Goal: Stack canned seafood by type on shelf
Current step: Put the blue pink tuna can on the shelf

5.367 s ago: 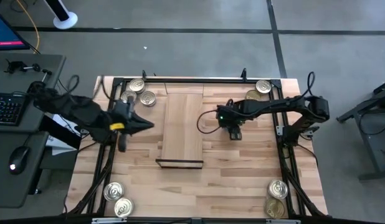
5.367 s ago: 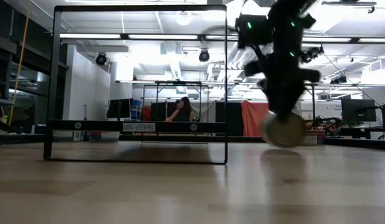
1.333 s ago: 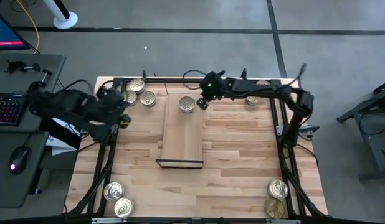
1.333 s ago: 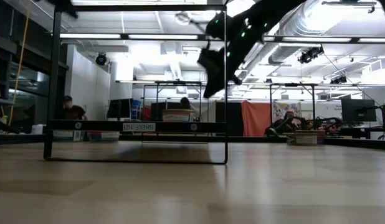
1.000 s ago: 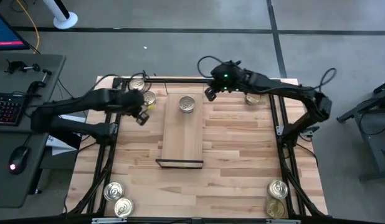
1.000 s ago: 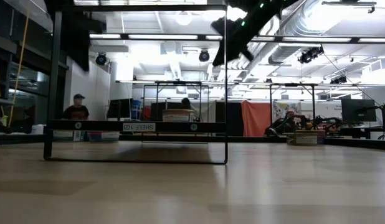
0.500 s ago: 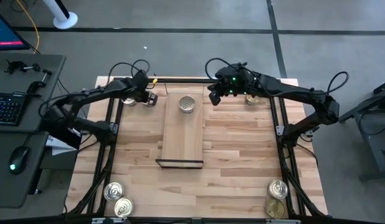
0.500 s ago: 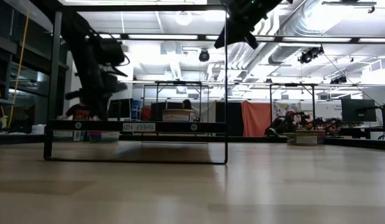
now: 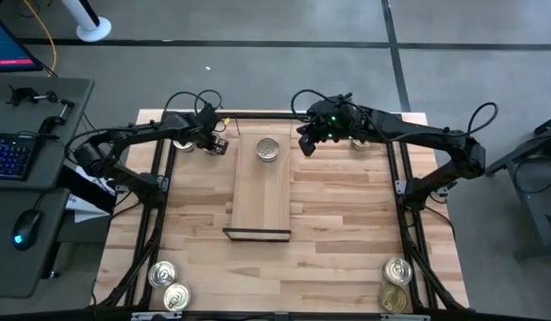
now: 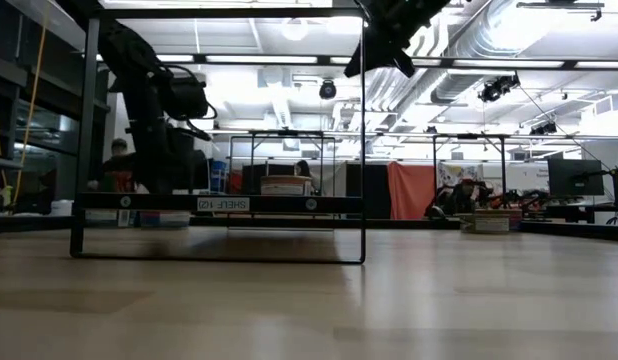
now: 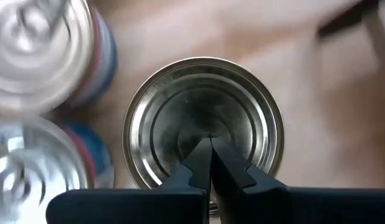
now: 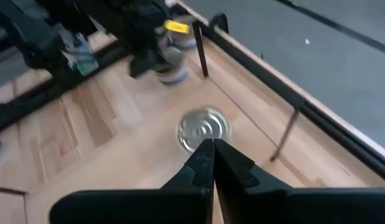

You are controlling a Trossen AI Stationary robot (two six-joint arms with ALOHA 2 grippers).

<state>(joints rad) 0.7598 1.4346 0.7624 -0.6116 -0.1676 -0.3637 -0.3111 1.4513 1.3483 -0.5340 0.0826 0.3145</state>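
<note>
The shelf lies along the table's middle, and one silver-lidded tin of canned seafood stands on its far end. At the far left, my left gripper is shut, its tips over the middle of another silver-lidded tin that stands on the table. Two more tins stand beside that one. My right gripper is shut on nothing and hangs high, just right of the shelf's far end. In its own view its tips point toward the tin on the shelf. My left gripper's shut fingers point down at the centre of the tin's lid. Whether the tips touch the lid, I cannot tell.
Two tins stand at the near left corner and two at the near right. Another tin shows at the far right, partly under my right arm. A black metal frame edges the table. Bare wood lies on both sides of the shelf.
My left gripper has swung toward the table's far edge and come down over the tins at the far left. My right gripper has risen well up and moved to near the shelf's far end. The tin on the shelf has been newly set there.
</note>
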